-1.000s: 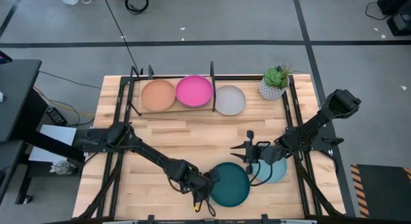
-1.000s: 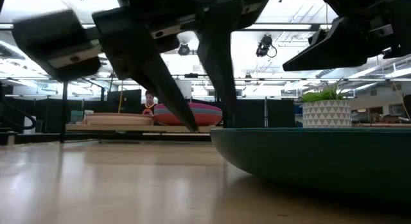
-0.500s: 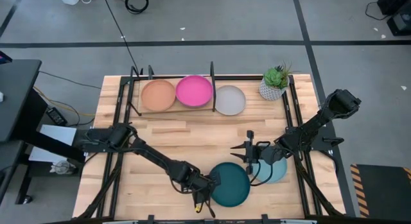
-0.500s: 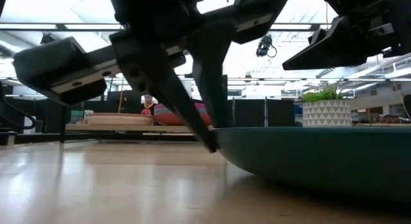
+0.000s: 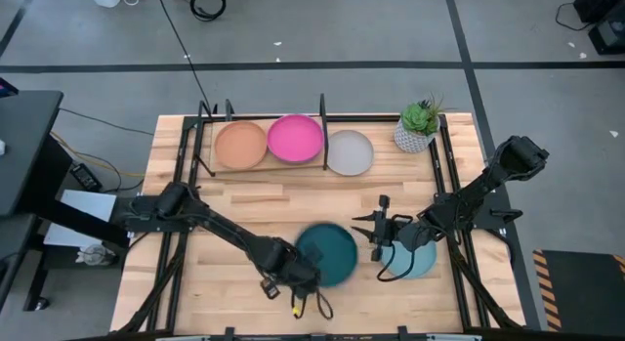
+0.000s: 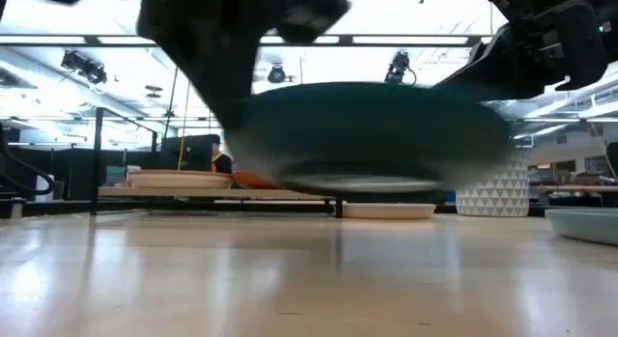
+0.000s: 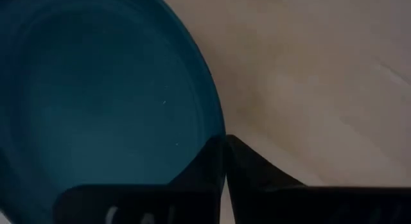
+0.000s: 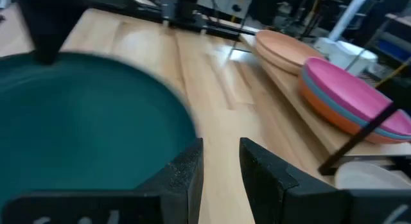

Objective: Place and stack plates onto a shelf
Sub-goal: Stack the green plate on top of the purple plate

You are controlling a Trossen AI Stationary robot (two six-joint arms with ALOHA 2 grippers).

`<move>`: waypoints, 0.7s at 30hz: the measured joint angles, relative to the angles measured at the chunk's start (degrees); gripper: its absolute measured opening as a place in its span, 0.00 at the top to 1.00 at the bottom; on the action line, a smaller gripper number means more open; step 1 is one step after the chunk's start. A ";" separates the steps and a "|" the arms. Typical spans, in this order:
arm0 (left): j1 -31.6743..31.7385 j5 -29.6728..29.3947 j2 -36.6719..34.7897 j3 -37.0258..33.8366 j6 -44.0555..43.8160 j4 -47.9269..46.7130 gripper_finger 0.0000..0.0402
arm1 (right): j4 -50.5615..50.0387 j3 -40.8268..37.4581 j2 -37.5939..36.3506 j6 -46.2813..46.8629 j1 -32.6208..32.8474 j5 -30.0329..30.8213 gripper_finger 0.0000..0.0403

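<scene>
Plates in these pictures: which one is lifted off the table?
The round dark teal plate, pinched at its rim by the left gripper; the low view shows it clear of the tabletop, the others resting.

Dark teal plate [image 6: 372, 134] blurred; left fingers [image 7: 221, 163] partly cropped.

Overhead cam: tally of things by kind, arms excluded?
Plates: 5 tops showing: peach, pink, grey, teal, light blue
Plant: 1
Shelf: 1
Total: 7
</scene>
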 joint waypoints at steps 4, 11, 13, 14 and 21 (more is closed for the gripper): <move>2.23 -1.74 -3.71 1.31 -11.18 -12.37 0.97 | 1.05 0.00 0.00 -0.87 0.39 0.63 0.74; 10.10 -11.26 -8.91 1.19 -20.46 -30.99 0.97 | 1.68 0.00 0.00 -1.56 0.40 0.03 0.74; 13.69 -12.38 -9.97 1.21 -18.90 -31.76 0.97 | 1.71 0.00 0.00 -1.67 0.40 0.01 0.74; 15.56 -12.49 -10.43 1.21 -17.52 -31.31 0.97 | 1.68 0.00 0.00 -1.69 0.40 0.00 0.74; 30.84 -8.95 -10.92 1.21 -9.48 -28.78 0.97 | 1.18 0.00 0.00 -1.34 0.49 -1.40 0.74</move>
